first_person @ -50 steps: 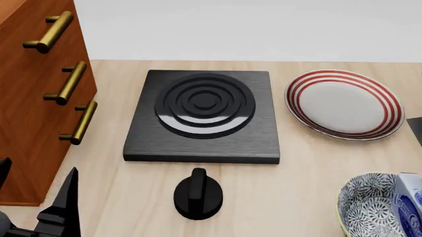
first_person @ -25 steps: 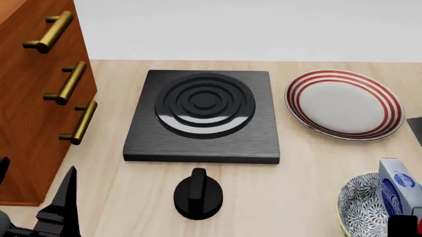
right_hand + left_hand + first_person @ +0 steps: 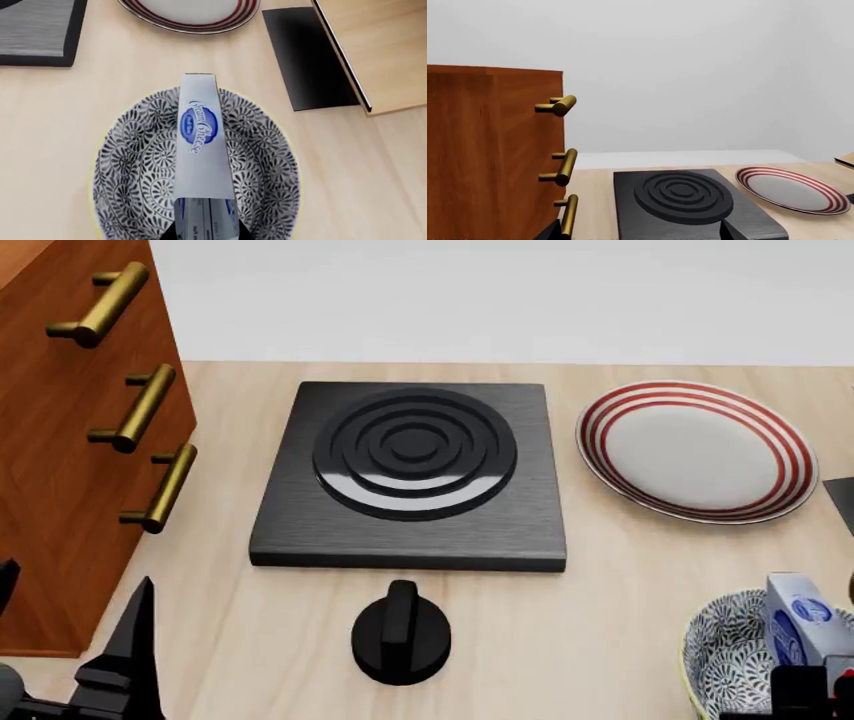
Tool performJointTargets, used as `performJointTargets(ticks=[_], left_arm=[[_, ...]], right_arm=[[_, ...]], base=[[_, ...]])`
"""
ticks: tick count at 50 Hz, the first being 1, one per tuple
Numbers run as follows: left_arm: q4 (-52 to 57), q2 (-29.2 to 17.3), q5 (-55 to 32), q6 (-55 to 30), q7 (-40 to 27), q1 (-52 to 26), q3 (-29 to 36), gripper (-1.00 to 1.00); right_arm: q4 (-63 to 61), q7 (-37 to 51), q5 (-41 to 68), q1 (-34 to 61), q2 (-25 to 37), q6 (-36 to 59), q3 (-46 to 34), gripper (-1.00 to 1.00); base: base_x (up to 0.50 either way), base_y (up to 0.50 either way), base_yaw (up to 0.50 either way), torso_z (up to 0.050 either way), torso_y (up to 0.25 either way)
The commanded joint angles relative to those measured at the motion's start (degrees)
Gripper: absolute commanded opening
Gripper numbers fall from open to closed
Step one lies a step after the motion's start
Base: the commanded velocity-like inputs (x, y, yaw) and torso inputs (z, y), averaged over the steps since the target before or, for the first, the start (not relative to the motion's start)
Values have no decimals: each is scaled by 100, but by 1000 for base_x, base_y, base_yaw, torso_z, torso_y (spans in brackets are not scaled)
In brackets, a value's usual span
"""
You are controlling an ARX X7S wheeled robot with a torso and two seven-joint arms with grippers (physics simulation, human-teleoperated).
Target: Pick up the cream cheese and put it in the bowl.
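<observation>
right gripper [image 3: 205,234] has its jaws clamped on the cream cheese [image 3: 202,145], which sticks out ahead of them right over the bowl [image 3: 133,165], so it's the placing step and next it probably just needs lowering and letting go.

The table [image 3: 641,570] is pale, matt wood with fine grain. The cabinet [image 3: 54,490] is reddish-brown wood, its handles [image 3: 140,407] brushed brass-coloured metal. The stove base [image 3: 414,530] looks like dark brushed metal, while its ringed burner [image 3: 414,452] is glossy black. The knob [image 3: 400,632] is matt black plastic. The plate [image 3: 694,450] and bowl [image 3: 133,170] are smooth glazed ceramic. The cream cheese [image 3: 200,145] box looks like satin printed card.
</observation>
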Motion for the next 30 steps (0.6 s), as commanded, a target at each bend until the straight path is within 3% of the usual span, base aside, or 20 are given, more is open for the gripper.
performJointTargets(ticks=[1,30], left_arm=[[-26,-7,18,33,-10,5,18,100],[-33,-27,12,39,-70,-25,52,100]], right_arm=[[130,52,-199,176,-88,227,9,-100],[365,-19,-347,174,-331,410,-133,-100]], base=[[0,0,0,0,0],[0,0,0,0,1]])
